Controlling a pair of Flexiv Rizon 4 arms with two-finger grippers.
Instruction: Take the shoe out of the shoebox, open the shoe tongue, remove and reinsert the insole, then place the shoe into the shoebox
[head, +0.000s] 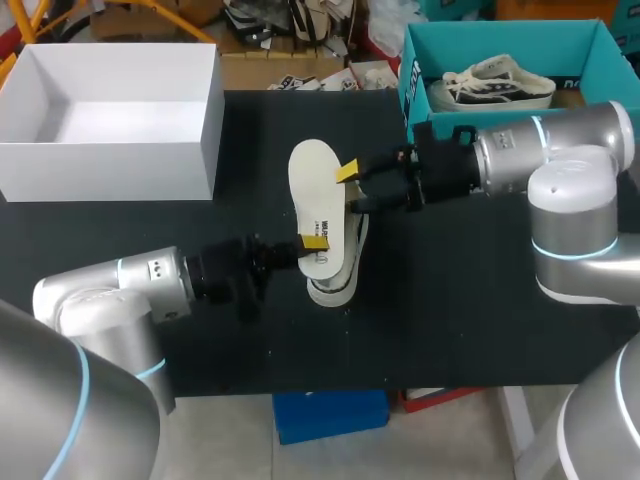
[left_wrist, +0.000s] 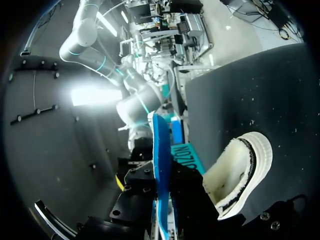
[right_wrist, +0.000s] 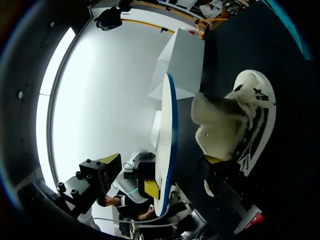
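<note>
Head view: the insole (head: 313, 195) hangs flat over the shoe (head: 335, 282), which lies in the middle of the tabletop (head: 450, 310). The left gripper (head: 315, 243) has its jaws pinching the insole's near end. The right gripper (head: 352, 188) stands at the insole's far side with jaws spread, one yellow tip above the insole. The white shoebox (head: 110, 170) sits open at the far left, well apart. A teal box (head: 420, 70) holding a second shoe (head: 495, 85) stands close by the right arm.

Left wrist view: the insole (left_wrist: 161, 165) runs edge-on out from the jaws, and the shoe (left_wrist: 240, 170) lies beside it.

Right wrist view: the insole (right_wrist: 167, 135) passes between the spread fingers (right_wrist: 102, 167), clear of the one in plain sight.

The insole looks thin, light and floppy, so it probably needs support near both ends, going in toe first. The soft, light shoe may slide unless braced. The near tabletop gives open room, while the teal wall crowds the right arm.
</note>
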